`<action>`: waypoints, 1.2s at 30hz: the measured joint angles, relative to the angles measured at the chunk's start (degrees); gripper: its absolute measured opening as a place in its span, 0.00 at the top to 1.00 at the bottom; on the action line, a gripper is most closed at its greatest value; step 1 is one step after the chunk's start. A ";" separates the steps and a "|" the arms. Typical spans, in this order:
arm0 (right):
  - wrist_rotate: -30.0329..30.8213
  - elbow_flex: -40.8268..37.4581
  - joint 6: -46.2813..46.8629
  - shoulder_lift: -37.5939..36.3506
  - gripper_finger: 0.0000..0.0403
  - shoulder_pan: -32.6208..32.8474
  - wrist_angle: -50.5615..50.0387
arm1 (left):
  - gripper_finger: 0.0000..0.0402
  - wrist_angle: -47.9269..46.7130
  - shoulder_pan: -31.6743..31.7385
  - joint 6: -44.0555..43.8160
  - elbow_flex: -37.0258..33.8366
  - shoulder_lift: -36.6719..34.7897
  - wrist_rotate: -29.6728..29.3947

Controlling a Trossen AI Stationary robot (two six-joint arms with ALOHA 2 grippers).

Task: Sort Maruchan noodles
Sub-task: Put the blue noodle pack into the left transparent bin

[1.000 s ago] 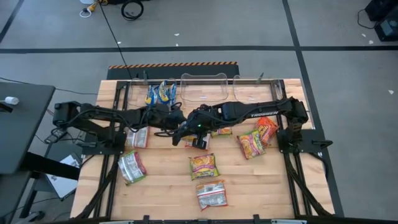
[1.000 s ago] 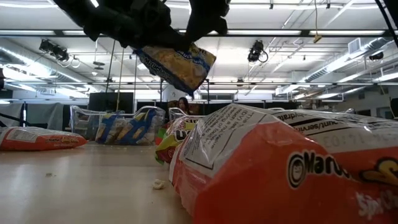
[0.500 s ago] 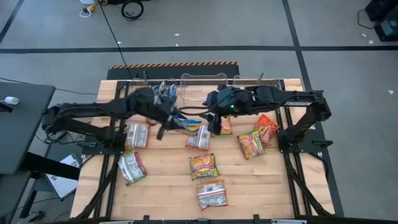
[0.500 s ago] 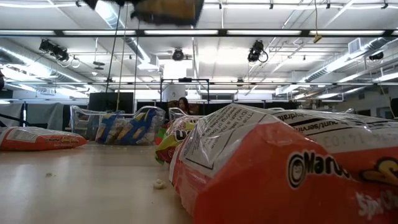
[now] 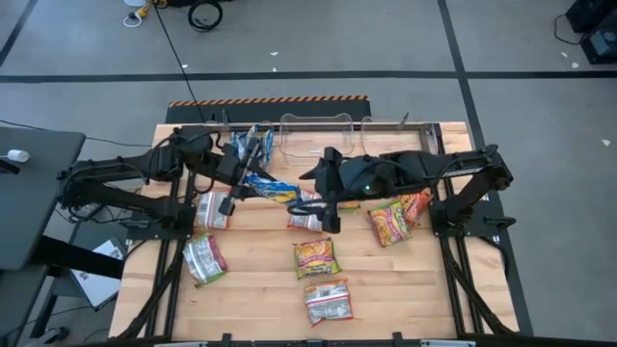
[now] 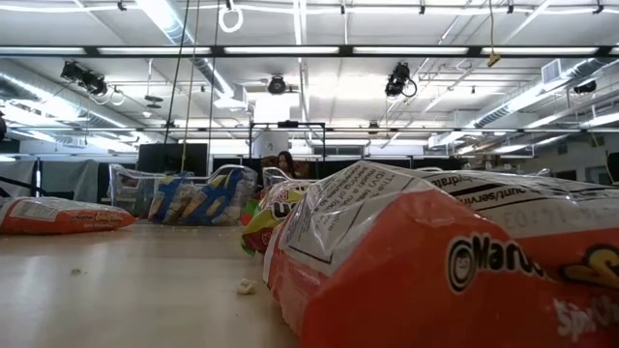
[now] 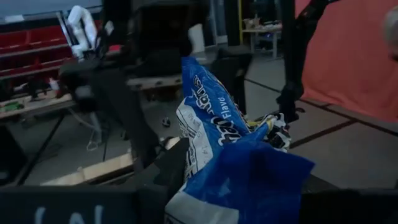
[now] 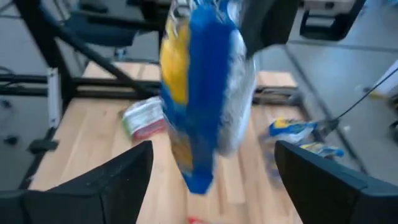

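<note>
While the left gripper (image 5: 234, 183) pinches a blue-yellow packet (image 5: 272, 189), it hangs just short of the bin with blue packets (image 5: 251, 146), ready for sorting
Right wrist view: right gripper (image 8: 211, 180) spread wide, holding nothing, facing that packet (image 8: 202, 87); low view: other noodles (image 6: 435, 261) lie on the table (image 6: 145, 290)

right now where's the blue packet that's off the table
In the high view the blue packet hangs held in the left gripper, left of centre near the table's far side, with the open right gripper just to its right.

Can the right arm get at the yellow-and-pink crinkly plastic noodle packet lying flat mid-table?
Probably yes. The right gripper is open and empty, the blue packet now in the left gripper. The yellow-and-pink packet lies uncovered, nothing across it.
</note>
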 joint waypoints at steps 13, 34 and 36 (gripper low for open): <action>5.75 0.02 0.21 4.59 0.29 -0.68 10.03 | 0.66 7.29 -3.31 1.16 0.01 1.36 -7.41; 9.01 0.08 -0.13 4.54 0.61 -4.13 -8.56 | 0.34 -23.98 -4.81 -8.67 13.35 3.02 -26.42; 8.83 -0.02 -0.61 4.66 0.61 -4.78 -11.29 | 0.32 -24.18 -4.81 -7.59 13.70 5.11 -28.77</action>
